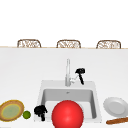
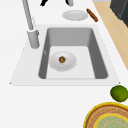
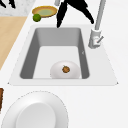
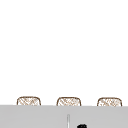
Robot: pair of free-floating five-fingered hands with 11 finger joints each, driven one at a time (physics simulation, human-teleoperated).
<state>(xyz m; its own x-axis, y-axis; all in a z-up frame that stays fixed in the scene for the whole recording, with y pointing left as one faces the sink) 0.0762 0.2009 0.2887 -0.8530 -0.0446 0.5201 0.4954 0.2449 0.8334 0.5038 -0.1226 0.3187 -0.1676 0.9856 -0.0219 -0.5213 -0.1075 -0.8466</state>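
- Two black hands float above a white desk with one sink (image 1: 98, 105) set into it.
- The right hand (image 1: 80, 72) hangs just right of the single tall faucet (image 1: 67, 72), beside its side lever (image 1: 73, 80). Its fingers point downward; whether it touches the lever cannot be told. The fingers look loosely spread and grip nothing.
- The left hand (image 1: 40, 110) hovers over the front left corner of the sink rim, near the lime. Its fingers point down, spread apart, and nothing shows between them.
- One large red ball (image 1: 67, 114) shows only in the front view, hiding much of the basin.
- Inside the basin lies one white bowl (image 2: 62, 61), and in it rests one small brown item (image 2: 62, 59), too small to identify.
- One white plate (image 1: 115, 106) lies on the desk to the right of the sink, with nothing on it.
- One brown stick-shaped item (image 1: 117, 120) lies just in front of that plate.
- One yellow-rimmed woven dish (image 1: 11, 110) sits on the desk to the left of the sink, its inside greenish.
- One green lime (image 1: 26, 114) lies on the desk between that dish and the left hand.
- Three woven chair backs (image 1: 29, 43) stand in a row beyond the far edge of the desk.
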